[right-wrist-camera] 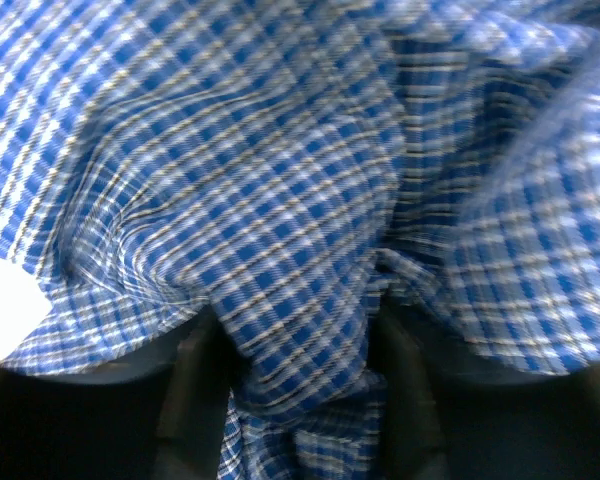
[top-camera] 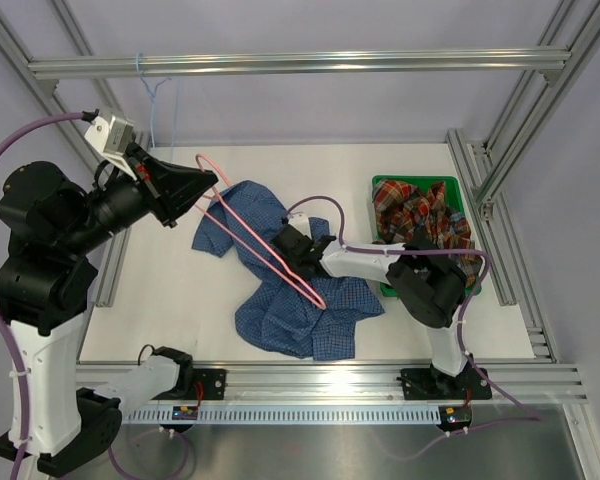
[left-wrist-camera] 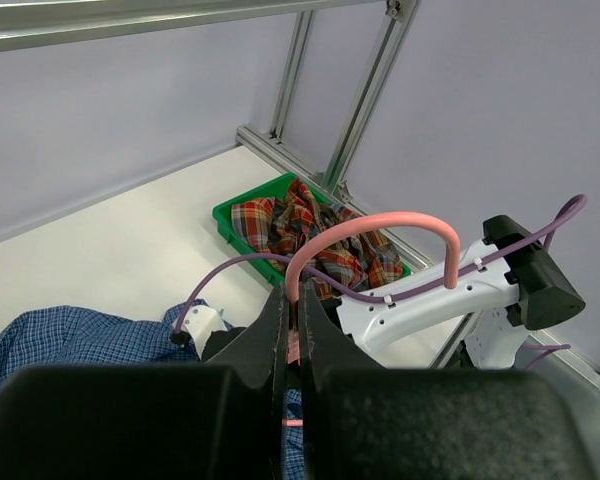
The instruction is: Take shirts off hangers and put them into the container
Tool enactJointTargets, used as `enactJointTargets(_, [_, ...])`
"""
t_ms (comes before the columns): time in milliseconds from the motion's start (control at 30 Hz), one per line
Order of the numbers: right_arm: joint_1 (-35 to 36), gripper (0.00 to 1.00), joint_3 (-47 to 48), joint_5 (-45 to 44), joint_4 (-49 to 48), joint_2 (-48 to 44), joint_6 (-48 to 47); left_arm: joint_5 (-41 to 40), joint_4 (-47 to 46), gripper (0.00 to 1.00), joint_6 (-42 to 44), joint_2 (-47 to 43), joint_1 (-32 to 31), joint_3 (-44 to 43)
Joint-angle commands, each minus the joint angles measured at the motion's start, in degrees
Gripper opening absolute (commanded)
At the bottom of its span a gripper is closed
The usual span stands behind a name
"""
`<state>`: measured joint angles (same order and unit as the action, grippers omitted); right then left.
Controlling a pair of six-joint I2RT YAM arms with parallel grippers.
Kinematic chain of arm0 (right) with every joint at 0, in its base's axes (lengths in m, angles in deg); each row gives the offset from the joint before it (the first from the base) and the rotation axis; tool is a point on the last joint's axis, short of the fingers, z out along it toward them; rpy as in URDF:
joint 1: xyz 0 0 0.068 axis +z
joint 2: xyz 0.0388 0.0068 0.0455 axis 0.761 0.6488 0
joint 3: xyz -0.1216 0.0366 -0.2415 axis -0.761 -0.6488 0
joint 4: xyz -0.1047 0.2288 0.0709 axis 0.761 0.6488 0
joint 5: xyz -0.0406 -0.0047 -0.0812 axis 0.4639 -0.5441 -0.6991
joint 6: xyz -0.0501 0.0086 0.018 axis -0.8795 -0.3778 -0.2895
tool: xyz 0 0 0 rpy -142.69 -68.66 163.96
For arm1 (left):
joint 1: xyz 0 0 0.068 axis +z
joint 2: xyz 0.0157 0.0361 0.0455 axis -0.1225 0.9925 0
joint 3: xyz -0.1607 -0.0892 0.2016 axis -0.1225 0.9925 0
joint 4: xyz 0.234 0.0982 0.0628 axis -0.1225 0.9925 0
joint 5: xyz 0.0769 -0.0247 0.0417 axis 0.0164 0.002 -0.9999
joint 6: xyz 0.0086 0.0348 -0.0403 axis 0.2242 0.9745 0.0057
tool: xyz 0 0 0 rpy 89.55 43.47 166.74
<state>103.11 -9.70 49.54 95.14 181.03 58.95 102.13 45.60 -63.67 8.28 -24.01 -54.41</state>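
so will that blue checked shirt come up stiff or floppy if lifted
Probably floppy: the blue checked shirt lies crumpled in soft folds, so it should sag. Might drag or snag too, since the pink hanger crosses it.

Lab test cell: aluminium framing point(top-camera: 300, 63) around a white table point(top-camera: 170, 290).
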Motion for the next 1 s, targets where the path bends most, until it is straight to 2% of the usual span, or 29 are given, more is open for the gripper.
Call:
enactJointTargets(0, [-0.4, 0.51, -5.6, -6.9, 11.5, 11.2, 6.1, 0.2, -3.3, 0.0, 0.6, -0.8, -0.1, -1.0])
enactJointTargets(33, [-0.4, 0.39, -5.7, -7.1, 11.4, 11.2, 6.9, 0.1, -3.2, 0.0, 0.5, -0.7, -0.1, -1.1])
enactJointTargets(100, [-0.3, 0.28, -6.3, -7.8, 10.9, 10.4, 7.3, -0.4, -2.8, 0.0, 0.6, -0.6, -0.1, -1.7])
enactJointTargets(133, [-0.2, 0.14, -6.5, -8.3, 10.8, 9.9, 7.7, -1.1, -2.4, 0.0, 0.8, -0.6, 0.0, -1.7])
enactJointTargets(233, [0.0, 0.0, -7.2, -10.0, 10.8, 6.4, 8.1, -2.9, -1.4, 0.0, 1.3, -1.3, -0.1, -0.6])
enactJointTargets(433, [0.1, 0.0, -12.2, -9.7, 6.4, -12.9, 4.7, -6.3, 0.3, 0.0, 2.9, -4.9, -0.1, 4.7])
enactJointTargets(567, [0.0, 0.0, -10.9, -12.2, 8.5, -32.4, 0.4, -7.2, 1.3, 0.0, 3.4, -6.0, -0.1, 5.5])
enactJointTargets(633, [0.0, 0.0, -8.9, -12.2, 9.2, -38.2, -3.9, -6.4, 0.9, 0.0, 3.1, -6.0, -0.1, 5.5])
enactJointTargets(667, [-0.1, 0.0, -5.3, -12.2, 10.4, -42.5, -5.0, -6.0, 0.8, 0.0, 2.8, -5.9, -0.1, 5.5])
enactJointTargets(800, [-0.2, 0.0, 7.3, -11.1, 18.6, -47.1, -11.2, -4.7, -0.7, 0.0, 1.4, -5.8, -0.1, 6.2])
enactJointTargets(967, [-0.2, 0.0, 22.6, -19.8, 25.8, -50.3, -16.1, -3.0, -2.0, 0.0, 0.4, -5.2, -0.1, 6.5])
